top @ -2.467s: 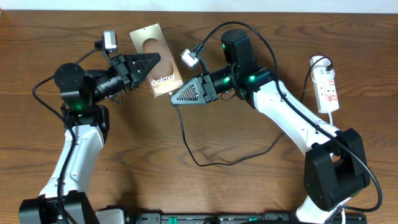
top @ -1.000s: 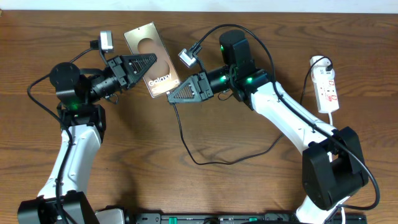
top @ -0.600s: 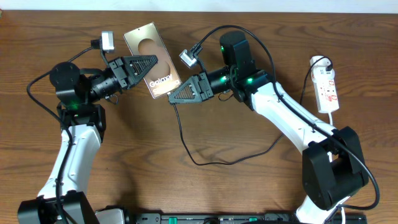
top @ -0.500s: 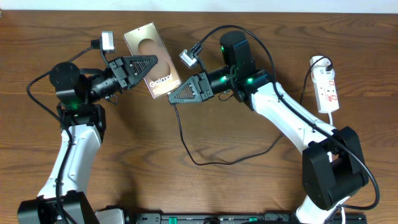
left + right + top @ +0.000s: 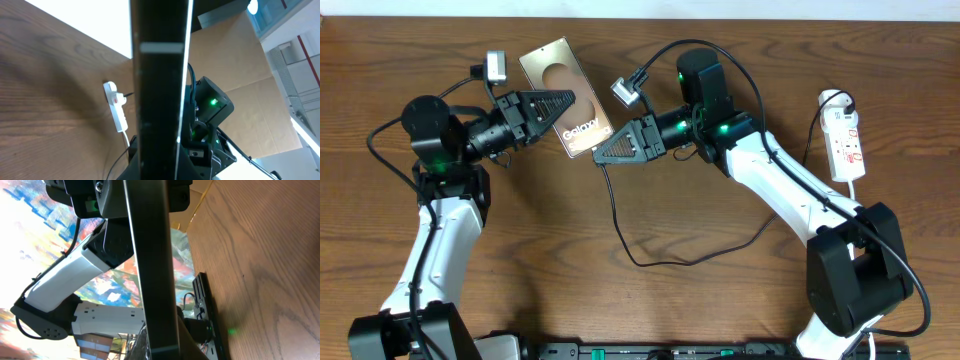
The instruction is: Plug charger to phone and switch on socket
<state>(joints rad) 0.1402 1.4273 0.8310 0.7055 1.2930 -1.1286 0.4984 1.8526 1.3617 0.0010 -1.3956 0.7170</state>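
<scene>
while the left jaws clamp the phone [image 5: 565, 70], the right jaws pinch the charger [image 5: 611, 200] beside it.

Dark brown wood-grain table [image 5: 650, 300], lit evenly. A pale white strip [image 5: 640, 8] runs along its far edge. Left wrist view: brown cardboard-like panel [image 5: 250, 75] behind, bluish glazing [image 5: 280, 15] top right, bright spot beside it. Right wrist view: colourful painted backdrop [image 5: 30, 220], blues and oranges.
</scene>
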